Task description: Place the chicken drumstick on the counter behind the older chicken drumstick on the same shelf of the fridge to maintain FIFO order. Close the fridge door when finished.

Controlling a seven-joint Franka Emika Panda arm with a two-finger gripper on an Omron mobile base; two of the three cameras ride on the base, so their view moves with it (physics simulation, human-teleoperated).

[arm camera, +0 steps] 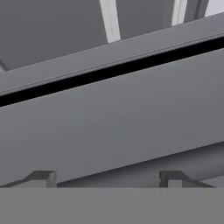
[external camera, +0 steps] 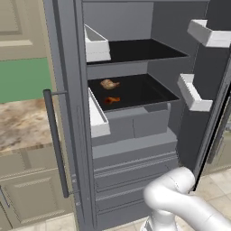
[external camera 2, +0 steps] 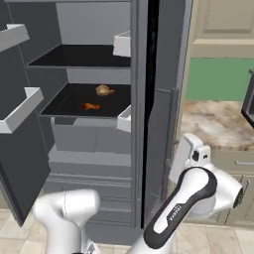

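A: Left base view first. Both chicken pieces sit on the middle shelf (external camera: 149, 97) of the fridge (external camera: 135, 149): the lumpy golden-brown drumstick (external camera: 109, 83) is at the far side, and the thin orange-red older drumstick (external camera: 112, 99) is nearer the front lip. So the placing looks done to me.

B: Then closing up is what remains. What could go wrong there?

A: The left door (external camera: 67, 113) stands wide open, with white bins on its inner face. A push that lands on its thin edge could slip off.

B: And the right base view?

A: The same two pieces are on the same shelf, well apart from each other. The arm folds low at the right of the fridge, close to the right door (external camera 2: 161, 129) and the marbled desk (external camera 2: 213, 121). A wide swing could knock the elbow against that desk edge.

B: Hand view?

A: The fingers (arm camera: 107, 178) stand well apart with nothing between them, facing flat grey panels split by a dark gap. I cannot tell which panel it is, so a glancing contact is the risk.

B: Any writing?

A: Small white lettering on the dark forearm band, too small to read. No brands or labels elsewhere.
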